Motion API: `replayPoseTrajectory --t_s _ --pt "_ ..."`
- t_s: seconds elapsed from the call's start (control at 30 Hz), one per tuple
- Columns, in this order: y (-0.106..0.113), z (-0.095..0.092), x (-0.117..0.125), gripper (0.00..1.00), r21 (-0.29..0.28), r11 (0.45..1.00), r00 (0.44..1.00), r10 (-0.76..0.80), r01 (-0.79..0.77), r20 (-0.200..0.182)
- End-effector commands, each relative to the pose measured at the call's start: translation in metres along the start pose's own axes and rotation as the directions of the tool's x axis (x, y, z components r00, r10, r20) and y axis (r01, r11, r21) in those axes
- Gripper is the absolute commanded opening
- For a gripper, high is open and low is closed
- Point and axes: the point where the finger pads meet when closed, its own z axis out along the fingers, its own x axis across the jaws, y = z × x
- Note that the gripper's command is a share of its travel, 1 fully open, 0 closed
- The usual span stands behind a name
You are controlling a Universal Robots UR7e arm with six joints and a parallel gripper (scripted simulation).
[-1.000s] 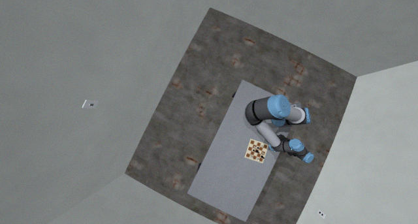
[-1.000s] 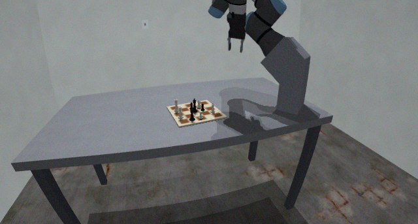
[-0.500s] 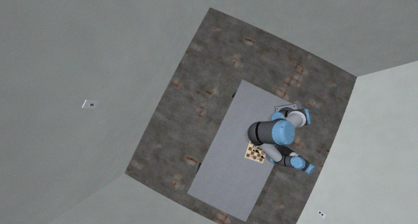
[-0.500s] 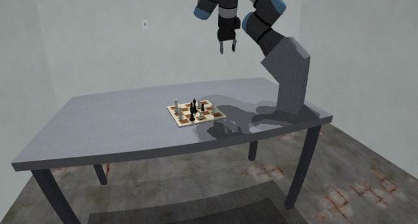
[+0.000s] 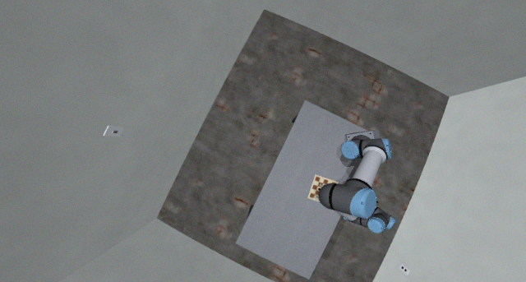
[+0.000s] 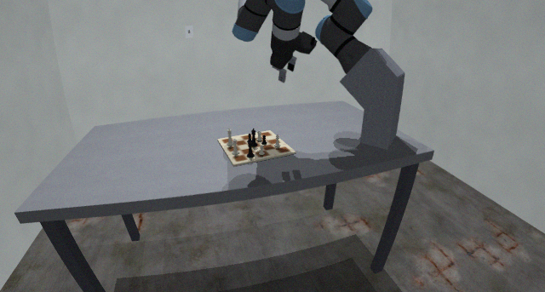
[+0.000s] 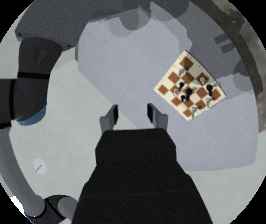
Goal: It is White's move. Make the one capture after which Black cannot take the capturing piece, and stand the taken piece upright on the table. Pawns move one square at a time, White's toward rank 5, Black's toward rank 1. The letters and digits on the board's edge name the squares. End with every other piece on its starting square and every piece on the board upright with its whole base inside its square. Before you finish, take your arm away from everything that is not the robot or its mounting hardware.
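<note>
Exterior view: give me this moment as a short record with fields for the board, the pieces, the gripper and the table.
board: small chessboard lying flat on the grey table, near its front edge
pieces: white and black pieces all upright on the board; none stands off it
gripper: gripper open, nothing between the fingers, high above the table, not near any piece
capture: not yet begun
arm base: grey pedestal at the table's right end

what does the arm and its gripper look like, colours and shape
The arm is built of dark grey tubular segments with a pale, near-white upper link and round light-blue caps at the joints. It stands on a blocky, angular grey pedestal. The gripper is a small dark body with two short, flat grey fingers. No cables or markings are visible.
</note>
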Motion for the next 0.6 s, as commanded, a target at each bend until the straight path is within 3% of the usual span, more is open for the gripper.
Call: replayPoseTrajectory --t_s 0.0,0.07,0.27,0.5,0.57 --pt "-0.001 -0.003 0.016 1.00 -0.034 0.985 0.986 -0.166 0.167 0.030" --pt "-0.004 -0.004 0.028 1.00 -0.059 0.939 0.940 -0.337 0.340 0.062" --pt "-0.013 -0.006 0.060 1.00 -0.076 0.789 0.791 -0.599 0.610 0.124" --pt "-0.029 -0.006 0.097 1.00 -0.056 0.516 0.516 -0.833 0.855 0.201" --pt "-0.029 -0.006 0.097 1.00 -0.056 0.516 0.516 -0.833 0.855 0.201"
